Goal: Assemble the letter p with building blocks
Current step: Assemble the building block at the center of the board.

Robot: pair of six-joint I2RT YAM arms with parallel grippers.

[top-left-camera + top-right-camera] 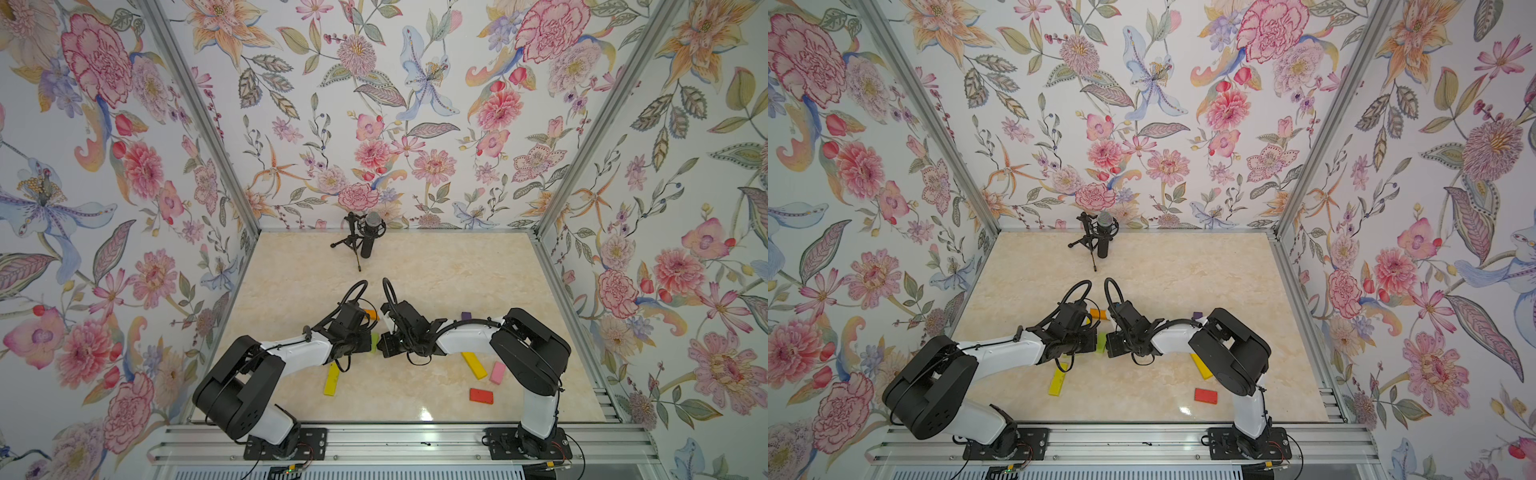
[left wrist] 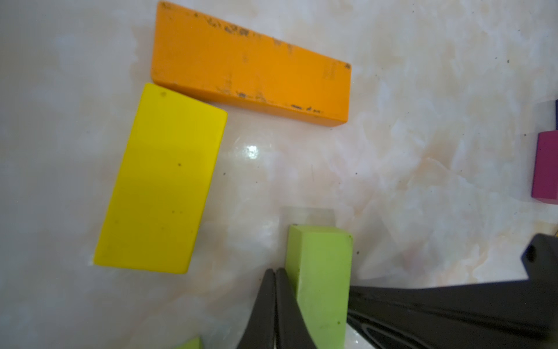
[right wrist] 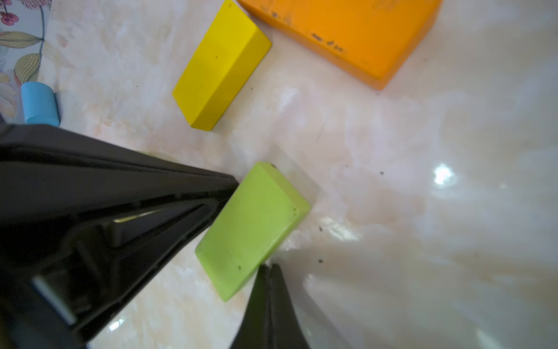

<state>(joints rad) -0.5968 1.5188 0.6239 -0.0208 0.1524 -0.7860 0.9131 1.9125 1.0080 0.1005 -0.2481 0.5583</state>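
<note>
Behind the left gripper (image 2: pixel 275 272), back toward its base, a long yellow bar (image 1: pixel 331 378) lies flat on the marbled tabletop (image 1: pixel 436 270), partly under the forearm. The left gripper's fingers are pressed together with nothing between them, and their outer side touches one long side of the lime green block (image 2: pixel 320 272), which lies flat. Ahead of those tips sits a short yellow block (image 2: pixel 160 181), and just beyond it a long orange block (image 2: pixel 250 63), the two close together at a corner. The right gripper (image 3: pixel 269 267), likewise closed and empty, stands against the other side of the lime green block, so it lies between the two grippers. Behind the right gripper, on the base side of its forearm, lie a second yellow bar (image 1: pixel 473 365), a pink block (image 1: pixel 497 372) and a red block (image 1: pixel 481 395). A purple block (image 1: pixel 468 316) peeks out on the forearm's far side.
</note>
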